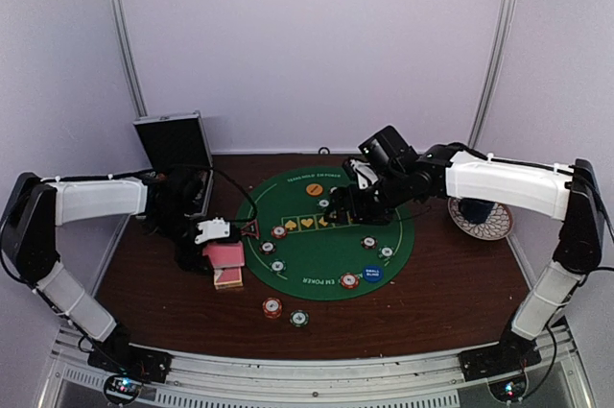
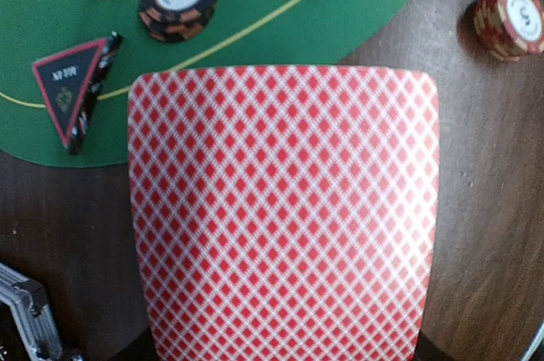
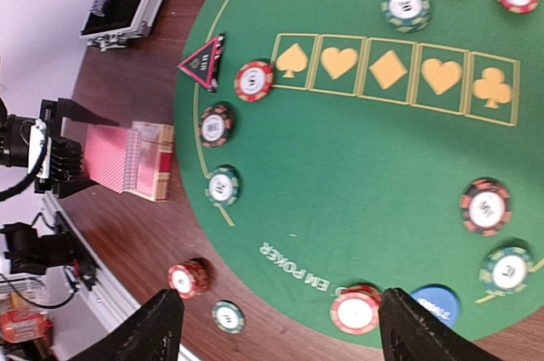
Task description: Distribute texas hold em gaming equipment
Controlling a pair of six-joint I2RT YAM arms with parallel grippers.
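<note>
My left gripper (image 1: 213, 233) is shut on a pink-backed deck of cards, held flat over the brown table at the left rim of the green poker mat (image 1: 331, 247). The deck hides its jaws. Just below lies another card deck (image 1: 228, 279). A red triangle (image 2: 68, 89) stands on the mat's edge beside the held deck. My right gripper (image 3: 285, 327) hangs open above the mat, with nothing between its fingers. Several striped chips ring the mat, along with an orange disc (image 1: 314, 189) and a blue disc (image 1: 372, 274).
An open black silver-edged case (image 1: 177, 147) stands at the back left. A patterned plate (image 1: 482, 218) sits at the right under the right arm. A red-white chip stack (image 1: 272, 307) and a green chip (image 1: 299, 317) lie on the wood in front of the mat.
</note>
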